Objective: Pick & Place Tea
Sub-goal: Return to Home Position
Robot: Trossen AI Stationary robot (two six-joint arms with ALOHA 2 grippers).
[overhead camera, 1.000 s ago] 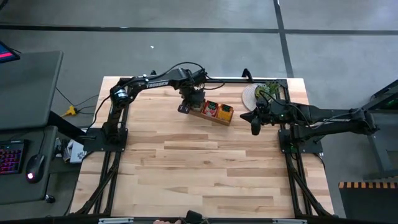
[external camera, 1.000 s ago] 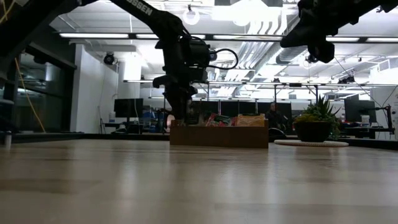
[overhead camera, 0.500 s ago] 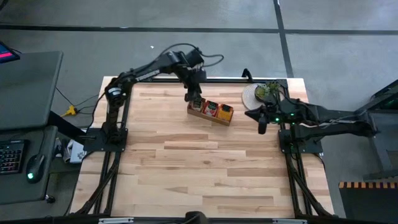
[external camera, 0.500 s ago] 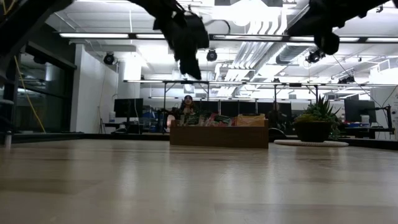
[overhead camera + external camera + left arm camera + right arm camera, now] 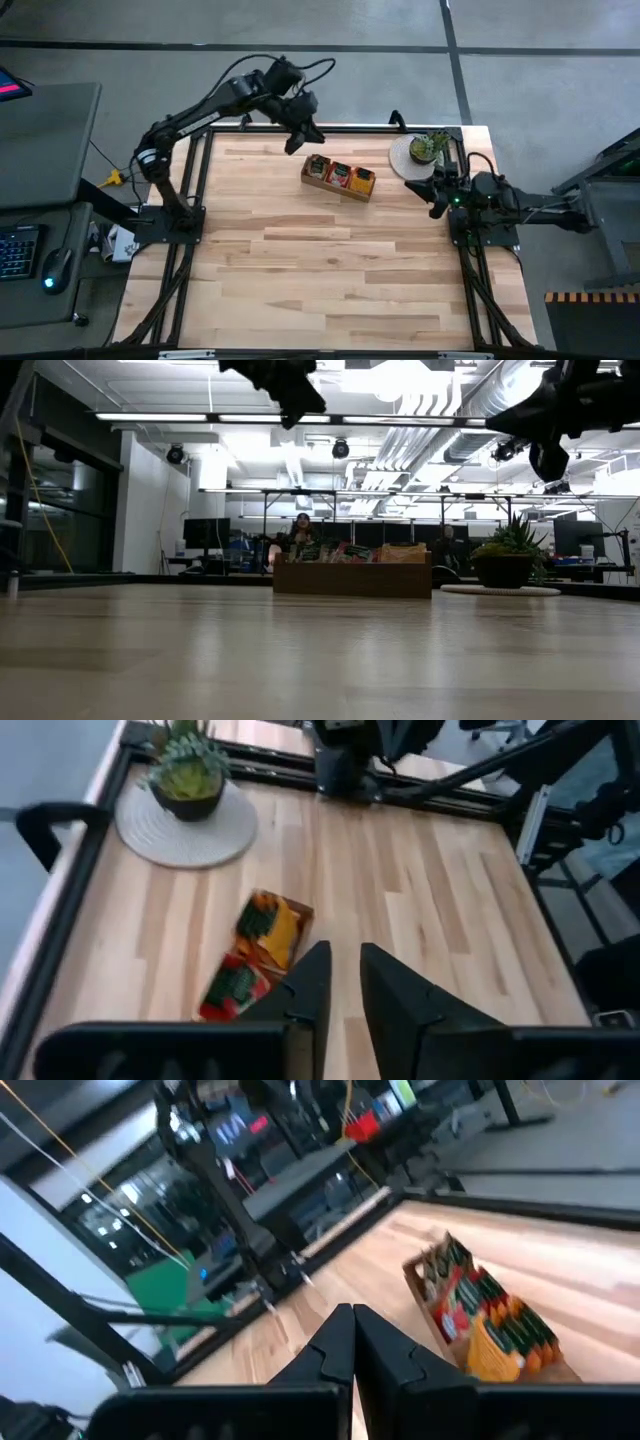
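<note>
The tea sachets, green, red and orange, stand packed on edge in the long wooden tray at the table's far middle. They also show in the left wrist view and the right wrist view. My left gripper hangs high above the table, up and to the far left of the tray. Its fingers are a narrow gap apart with nothing between them. My right gripper is shut and holds nothing; it is drawn back at the table's right edge.
A small green potted plant sits on a round white mat at the far right, between the tray and my right arm. In the low view a person shows in the room behind the tray. Bare wood lies toward the near edge.
My left gripper has risen from the tray's left end, going up and toward the table's far left while turning, and now hangs well clear of the tray. My right arm has drawn back toward the table's right edge. The tray and its tea have stayed put.
</note>
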